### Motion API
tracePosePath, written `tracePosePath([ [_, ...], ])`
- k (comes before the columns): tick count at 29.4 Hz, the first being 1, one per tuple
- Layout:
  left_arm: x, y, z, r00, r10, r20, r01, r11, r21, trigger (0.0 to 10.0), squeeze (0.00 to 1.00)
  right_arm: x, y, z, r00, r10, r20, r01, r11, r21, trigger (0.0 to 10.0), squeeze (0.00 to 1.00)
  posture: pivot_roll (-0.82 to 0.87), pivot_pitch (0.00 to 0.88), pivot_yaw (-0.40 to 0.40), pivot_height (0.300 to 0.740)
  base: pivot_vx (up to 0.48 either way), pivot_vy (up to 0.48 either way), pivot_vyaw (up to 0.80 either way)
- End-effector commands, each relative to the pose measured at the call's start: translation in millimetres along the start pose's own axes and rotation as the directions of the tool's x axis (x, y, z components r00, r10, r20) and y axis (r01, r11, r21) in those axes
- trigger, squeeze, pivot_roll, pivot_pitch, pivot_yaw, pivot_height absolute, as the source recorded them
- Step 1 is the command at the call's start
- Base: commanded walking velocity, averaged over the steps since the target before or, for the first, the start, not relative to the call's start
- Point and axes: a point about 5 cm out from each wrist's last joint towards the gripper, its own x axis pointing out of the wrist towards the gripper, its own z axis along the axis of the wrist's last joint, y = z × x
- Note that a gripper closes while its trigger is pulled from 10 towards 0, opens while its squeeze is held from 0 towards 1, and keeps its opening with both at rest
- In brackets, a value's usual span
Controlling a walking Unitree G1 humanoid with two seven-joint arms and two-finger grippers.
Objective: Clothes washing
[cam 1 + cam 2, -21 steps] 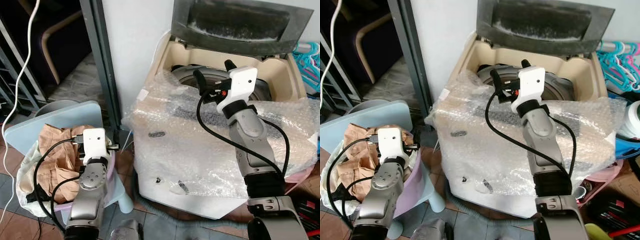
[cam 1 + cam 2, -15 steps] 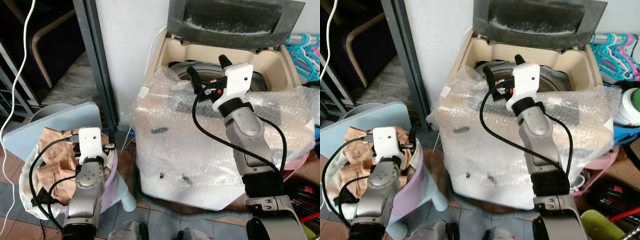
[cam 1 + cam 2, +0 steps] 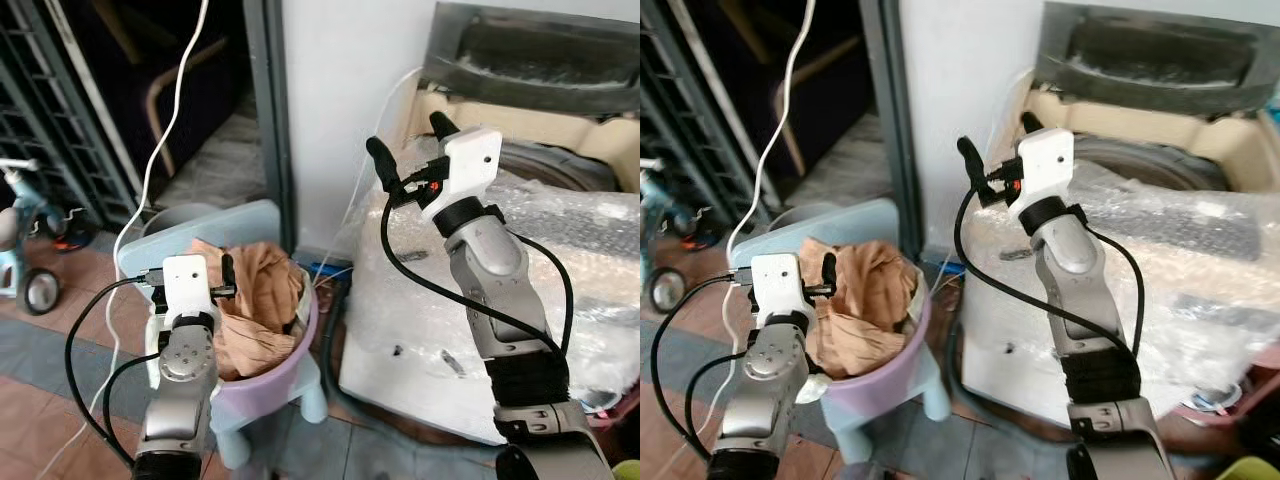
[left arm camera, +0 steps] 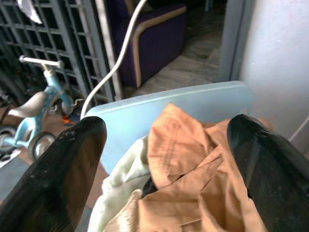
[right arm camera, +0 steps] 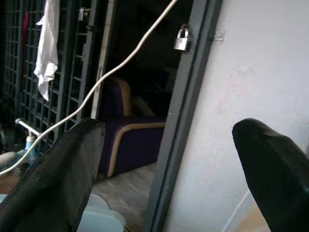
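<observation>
Hovering just above a purple basin (image 3: 290,365) heaped with tan clothes (image 3: 255,300), the left gripper (image 4: 166,159) holds its two black fingers spread wide with nothing between them. The basin sits on a pale blue plastic stool (image 3: 235,225) on the tiled floor, just beside the washing machine (image 3: 520,330), whose front is draped in bubble wrap (image 3: 590,290). A pale cloth (image 4: 118,188) lies at the edge of the heap in the left wrist view. Higher up, the right gripper (image 3: 408,150) is raised near the machine's left corner, its fingers parted and empty, facing a grey door frame (image 5: 181,121) with a padlock (image 5: 182,38). The machine's lid (image 3: 540,50) stands open against the white wall (image 3: 350,90). A white cable (image 3: 165,140) hangs past the doorway, beyond which stand a purple armchair (image 4: 154,34) and a small blue tricycle (image 3: 25,250) by a metal grille (image 4: 53,38).
</observation>
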Motion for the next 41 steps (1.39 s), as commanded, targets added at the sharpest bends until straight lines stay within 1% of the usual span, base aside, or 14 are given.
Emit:
tracePosePath([
  [1,2.0,7.9,0.5,0.999,0.05,0.009,-0.05,0.998,0.029,10.0,0.0,2.9,6.7,3.3,1.0,0.028,0.009,-0.028,1.0,0.014,10.0,0.0,0.04,0.0,-0.014,0.74,0.0,0.0,0.79],
  [4,2.0,16.6,-5.2,0.995,0.1,-0.027,-0.098,0.993,0.058,10.0,0.0,1.0,13.5,-5.4,0.998,0.051,-0.032,-0.05,0.998,0.027,10.0,0.0,0.04,0.0,-0.012,0.74,0.0,0.0,0.79],
  [11,-3.5,21.1,-10.0,0.993,0.105,-0.058,-0.101,0.993,0.065,10.0,0.0,-5.3,19.5,-35.5,0.986,0.024,-0.167,-0.015,0.998,0.058,10.0,0.0,0.06,0.02,-0.015,0.74,0.0,0.0,0.76],
  [13,-7.8,21.1,-12.4,0.993,0.095,-0.072,-0.09,0.994,0.068,10.0,0.0,-10.0,26.1,-51.7,0.967,0.044,-0.25,-0.023,0.996,0.086,10.0,0.0,0.07,0.032,-0.014,0.74,0.0,0.0,0.63],
  [18,-17.5,19.1,-13.7,0.996,0.049,-0.08,-0.042,0.996,0.082,10.0,0.0,-24.4,37.5,-75.8,0.93,0.095,-0.356,-0.061,0.993,0.105,10.0,0.0,0.09,0.068,0.001,0.74,0.0,0.0,0.32],
  [20,-23.0,15.3,-9.8,0.998,-0.009,-0.061,0.014,0.996,0.085,10.0,0.0,-38.2,39.9,-91.8,0.89,0.122,-0.439,-0.097,0.992,0.08,10.0,0.0,0.1,0.086,0.006,0.74,0.0,0.0,0.0],
  [21,-23.0,15.3,-9.8,0.998,-0.009,-0.061,0.014,0.996,0.085,10.0,0.0,-38.2,39.9,-91.8,0.89,0.122,-0.439,-0.097,0.992,0.08,10.0,0.0,0.1,0.086,0.006,0.74,0.0,0.0,0.0],
  [23,-26.4,12.2,-7.0,0.997,-0.054,-0.048,0.058,0.994,0.092,10.0,0.0,-47.1,39.3,-101.9,0.855,0.129,-0.503,-0.089,0.991,0.103,10.0,0.0,0.1,0.1,0.009,0.74,0.0,0.0,0.0],
  [24,-31.4,10.5,-3.7,0.995,-0.089,-0.038,0.093,0.99,0.109,10.0,0.0,-60.5,36.2,-116.1,0.794,0.127,-0.594,-0.065,0.99,0.126,10.0,0.0,0.12,0.131,0.004,0.74,0.0,0.0,0.0],
  [26,-35.6,10.7,-1.9,0.994,-0.106,-0.038,0.109,0.988,0.109,10.0,0.0,-71.3,32.9,-128.0,0.739,0.119,-0.663,-0.046,0.991,0.126,10.0,0.0,0.13,0.149,0.003,0.74,0.0,0.0,0.0],
  [27,-37.1,11.1,-1.5,0.993,-0.11,-0.039,0.113,0.988,0.106,10.0,0.0,-73.4,32.5,-129.8,0.729,0.116,-0.675,-0.047,0.992,0.12,10.0,0.0,0.13,0.155,0.002,0.74,0.0,0.0,0.0],
  [32,-45.3,10.7,1.1,0.986,-0.159,-0.051,0.163,0.982,0.097,10.0,0.0,-74.5,38.6,-136.6,0.712,0.093,-0.696,0.014,0.989,0.146,10.0,0.0,0.15,0.199,-0.004,0.74,0.0,0.0,0.0],
  [37,-53.0,13.0,1.6,0.977,-0.188,-0.101,0.199,0.973,0.12,10.0,0.0,-63.2,59.3,-134.8,0.727,0.064,-0.683,0.107,0.973,0.204,10.0,0.0,0.16,0.259,-0.002,0.74,0.0,0.0,0.0],
  [41,-49.2,14.3,2.5,0.976,-0.178,-0.125,0.192,0.975,0.114,10.0,0.0,-50.6,73.3,-129.2,0.754,0.064,-0.654,0.121,0.965,0.235,10.0,0.0,0.16,0.284,-0.005,0.74,0.0,0.0,0.0],
])
